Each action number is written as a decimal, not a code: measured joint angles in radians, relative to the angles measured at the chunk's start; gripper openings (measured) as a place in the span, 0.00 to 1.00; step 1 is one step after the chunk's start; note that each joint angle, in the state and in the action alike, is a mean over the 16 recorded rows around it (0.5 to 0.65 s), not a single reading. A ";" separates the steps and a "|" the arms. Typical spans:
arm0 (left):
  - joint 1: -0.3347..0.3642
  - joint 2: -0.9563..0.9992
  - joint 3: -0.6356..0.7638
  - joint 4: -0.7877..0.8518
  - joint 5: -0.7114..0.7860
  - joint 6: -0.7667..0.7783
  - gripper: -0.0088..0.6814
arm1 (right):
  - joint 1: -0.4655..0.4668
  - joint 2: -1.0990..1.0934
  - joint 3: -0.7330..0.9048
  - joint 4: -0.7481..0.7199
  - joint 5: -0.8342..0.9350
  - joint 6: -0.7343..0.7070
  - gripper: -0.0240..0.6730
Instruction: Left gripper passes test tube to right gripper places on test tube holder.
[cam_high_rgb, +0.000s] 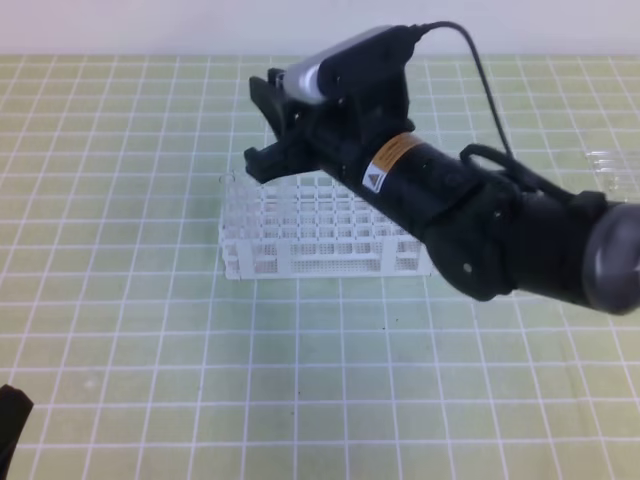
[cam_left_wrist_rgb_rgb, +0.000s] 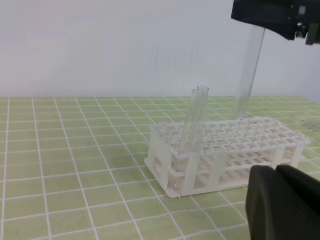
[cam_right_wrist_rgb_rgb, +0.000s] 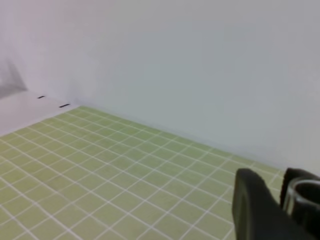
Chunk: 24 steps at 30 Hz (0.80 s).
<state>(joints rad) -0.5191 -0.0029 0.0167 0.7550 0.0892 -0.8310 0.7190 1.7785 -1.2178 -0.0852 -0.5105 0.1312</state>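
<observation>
The right gripper reaches in from the right and hovers over the left end of the white test tube holder. It is shut on the test tube, which hangs nearly upright with its lower end just above the holder. The right wrist view shows the test tube's open rim between the black fingers. Two other clear tubes stand in the holder's near corner. The left gripper is shut and empty, low in front of the holder; only a black bit of it shows at the bottom left.
A green grid mat covers the table, with a white wall behind it. More clear tubes lie on the mat at the far right. The right arm's thick body spans the space right of the holder.
</observation>
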 joint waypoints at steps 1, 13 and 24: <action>0.000 0.000 0.000 0.000 0.000 0.000 0.01 | 0.001 0.009 -0.006 -0.001 -0.003 0.002 0.16; 0.000 -0.001 -0.002 0.000 0.002 0.000 0.01 | 0.004 0.092 -0.085 -0.008 0.013 0.013 0.16; 0.000 -0.001 -0.003 -0.001 0.003 -0.001 0.01 | 0.004 0.135 -0.097 -0.008 0.009 0.028 0.16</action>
<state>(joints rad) -0.5187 -0.0043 0.0133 0.7543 0.0924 -0.8318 0.7234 1.9131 -1.3152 -0.0927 -0.5019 0.1595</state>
